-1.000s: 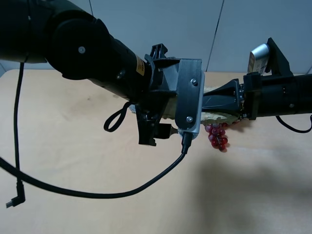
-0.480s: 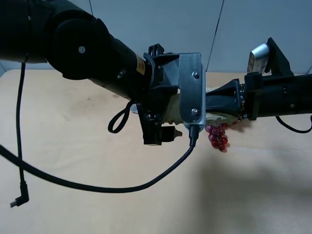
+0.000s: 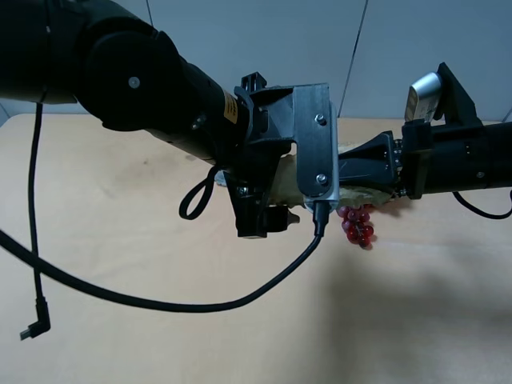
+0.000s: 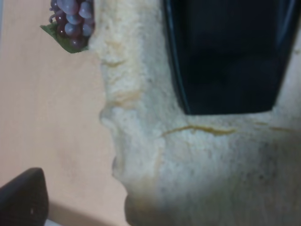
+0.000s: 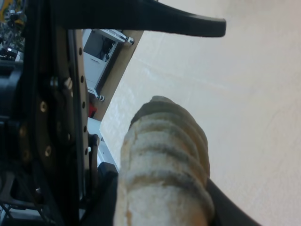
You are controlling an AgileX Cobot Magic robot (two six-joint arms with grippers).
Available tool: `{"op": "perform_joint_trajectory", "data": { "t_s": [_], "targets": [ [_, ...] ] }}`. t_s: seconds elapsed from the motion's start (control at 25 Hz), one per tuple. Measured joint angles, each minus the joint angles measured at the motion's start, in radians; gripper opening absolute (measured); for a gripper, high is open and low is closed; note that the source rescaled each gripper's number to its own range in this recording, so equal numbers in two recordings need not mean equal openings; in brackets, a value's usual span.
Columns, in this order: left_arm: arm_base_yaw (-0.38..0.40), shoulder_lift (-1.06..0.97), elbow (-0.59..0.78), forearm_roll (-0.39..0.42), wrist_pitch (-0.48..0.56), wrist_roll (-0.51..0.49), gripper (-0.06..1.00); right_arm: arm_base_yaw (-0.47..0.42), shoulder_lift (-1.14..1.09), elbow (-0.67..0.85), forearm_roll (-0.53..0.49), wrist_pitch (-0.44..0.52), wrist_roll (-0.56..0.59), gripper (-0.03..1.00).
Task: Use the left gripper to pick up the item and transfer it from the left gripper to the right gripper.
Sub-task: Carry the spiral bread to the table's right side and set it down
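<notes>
Loaf (image 3: 286,182), high view: centre frame over desk (image 3: 120,264), right claw (image 3: 348,170) at its three o'clock end, left claw (image 3: 260,160) around its nine o'clock end; grape bunch (image 3: 358,224) at five o'clock of loaf. Left wrist view: left claw spread, standing clear of loaf. Right wrist view: right claw pinching loaf.

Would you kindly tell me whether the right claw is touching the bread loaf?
Touching. In the right wrist view the right claw has its black fingers pressed flush against both sides of the bread loaf, no gap.
</notes>
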Motion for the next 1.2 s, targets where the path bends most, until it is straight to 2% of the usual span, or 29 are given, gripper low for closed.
{"op": "perform_joint_trajectory", "data": {
  "t_s": [0.32, 0.52, 0.64, 0.88, 1.2],
  "targets": [
    [0.0, -0.057, -0.001, 0.005, 0.008, -0.006, 0.99, 0.0, 0.0, 0.0, 0.006, 0.005, 0.001, 0.08],
    [0.0, -0.215, -0.001, 0.006, 0.105, -0.046, 0.99, 0.0, 0.0, 0.0, 0.021, 0.027, 0.004, 0.07],
    [0.0, -0.331, -0.005, 0.006, 0.209, -0.132, 0.98, 0.0, 0.0, 0.0, 0.001, 0.015, 0.004, 0.07],
    [0.0, -0.524, -0.005, 0.006, 0.514, -0.367, 0.98, 0.0, 0.0, 0.0, -0.004, 0.011, 0.004, 0.07],
    [0.0, -0.777, 0.026, 0.069, 0.82, -0.593, 0.98, 0.0, 0.0, 0.0, -0.023, 0.01, 0.015, 0.06]
  ]
}}
